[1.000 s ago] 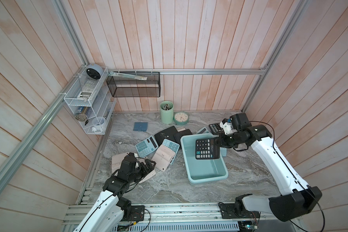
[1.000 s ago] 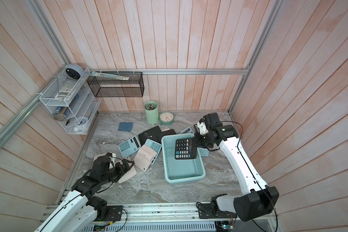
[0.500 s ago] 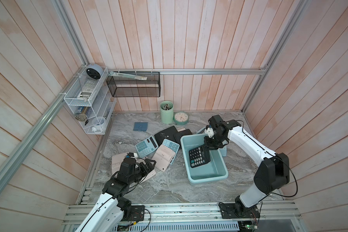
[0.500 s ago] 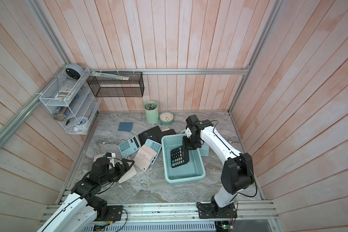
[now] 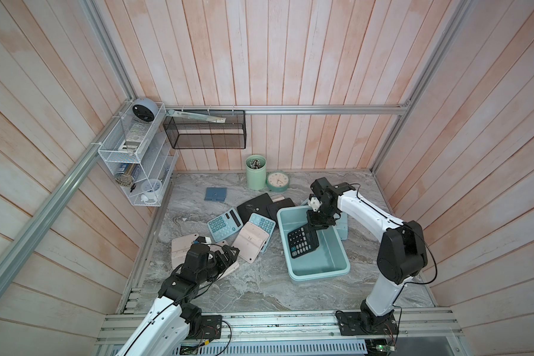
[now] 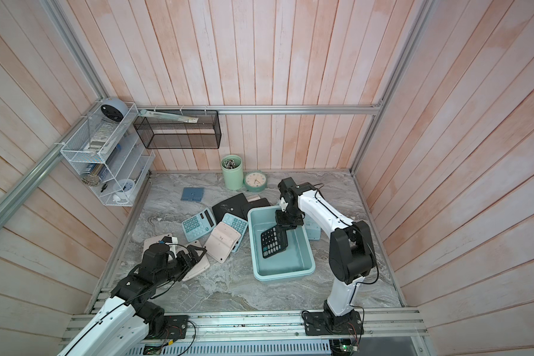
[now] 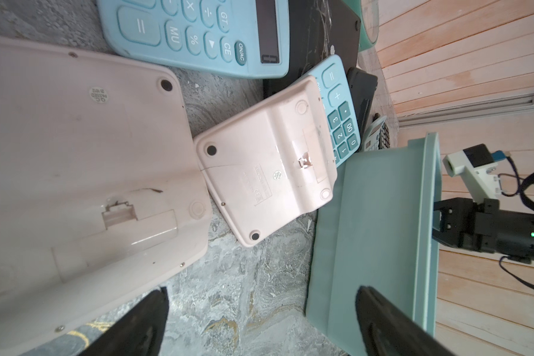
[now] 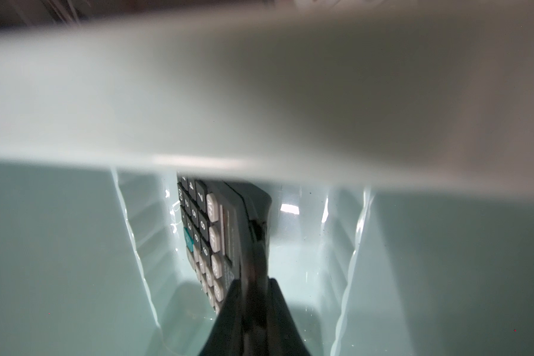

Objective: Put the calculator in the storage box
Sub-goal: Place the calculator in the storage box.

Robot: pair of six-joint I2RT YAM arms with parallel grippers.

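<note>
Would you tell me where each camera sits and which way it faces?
Top views: high over the front rail, looking down at the table; both arms show.
Left wrist: low, facing a pink calculator and the storage box; open left end effector shows.
Right wrist: at the storage box rim, looking in along the black calculator; shut right end effector shows.
Shared: the storage box.

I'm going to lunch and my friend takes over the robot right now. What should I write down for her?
Left end effector: open, empty, over the table beside a pink face-down calculator.
Right end effector: shut on the black calculator, holding it tilted inside the storage box.
Done: the black calculator is picked up and brought into the box.
Left: probably lower it flat, open the right end effector, and lift that arm clear.
</note>
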